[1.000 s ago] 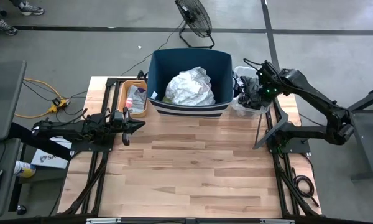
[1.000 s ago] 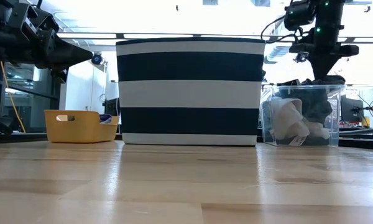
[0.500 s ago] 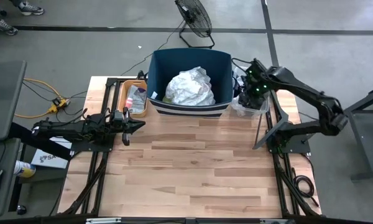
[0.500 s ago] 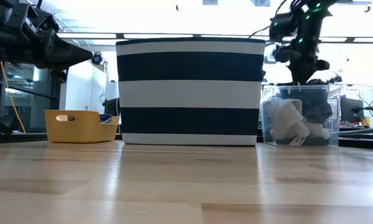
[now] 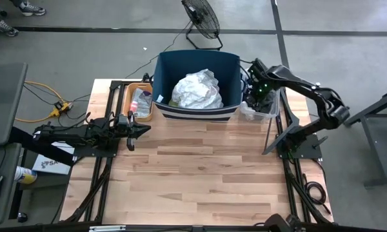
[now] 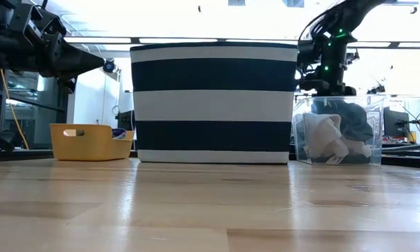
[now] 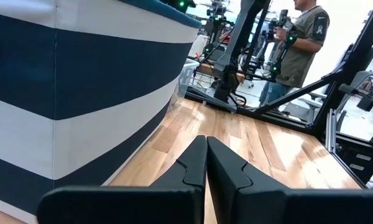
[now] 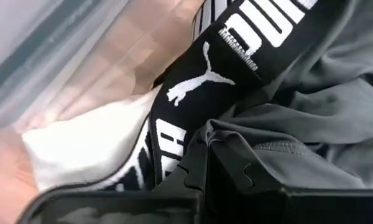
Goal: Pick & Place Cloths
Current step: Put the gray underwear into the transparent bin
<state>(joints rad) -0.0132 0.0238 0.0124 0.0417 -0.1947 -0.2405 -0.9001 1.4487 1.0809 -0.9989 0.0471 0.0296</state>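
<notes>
Since a second ago our right claw (image 8: 205, 163) has swung down into the clear box (image 5: 261, 111), clamped on the dark grey shorts (image 8: 298, 118) bunched at its tips; next we judge a release inside the box.

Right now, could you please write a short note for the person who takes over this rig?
Right gripper: inside the clear box at the table's back right, fingers shut on the dark grey shorts with the lettered waistband; not lifted out.
Left gripper: shut, empty, waiting over the table's left side.
Cloths: a white cloth and the shorts lie in the clear box; a white bundle is in the navy striped bin.
Left to do: release the shorts in the clear box, then see to the remaining cloths.
</notes>
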